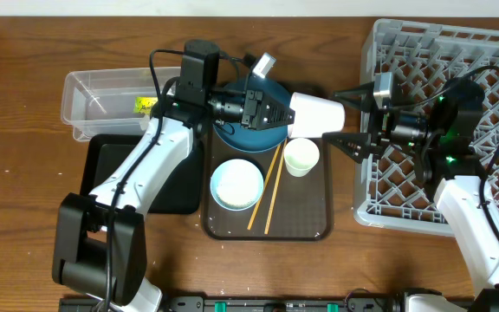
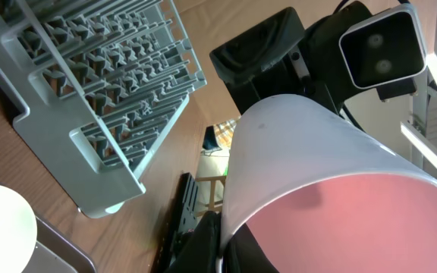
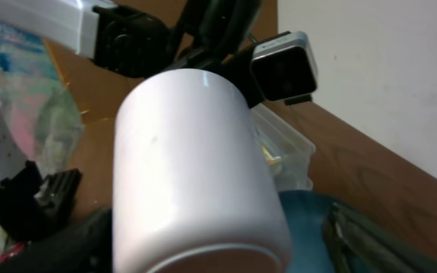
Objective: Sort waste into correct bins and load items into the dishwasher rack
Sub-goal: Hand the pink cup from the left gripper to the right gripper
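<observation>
A small white cup [image 1: 317,114] with a pink inside [image 2: 355,220] hangs on its side above the brown tray, between both arms. My left gripper [image 1: 271,111] is shut on its rim [image 2: 224,241], one finger inside and one outside. My right gripper [image 1: 346,119] stands open around the cup's base [image 3: 203,250], its fingers [image 3: 363,235] on either side and a gap still showing. The dark blue plate [image 1: 249,134] lies under the left gripper. The green-inside cup [image 1: 301,158], the pale bowl [image 1: 236,184] and the chopsticks [image 1: 269,191] rest on the tray.
The grey dishwasher rack [image 1: 457,52] fills the right side, under the right arm. The clear tub [image 1: 102,100] at the back left holds the yellow-green wrapper [image 1: 145,105]. The black tub [image 1: 111,160] sits in front of it, beside the brown tray [image 1: 314,217].
</observation>
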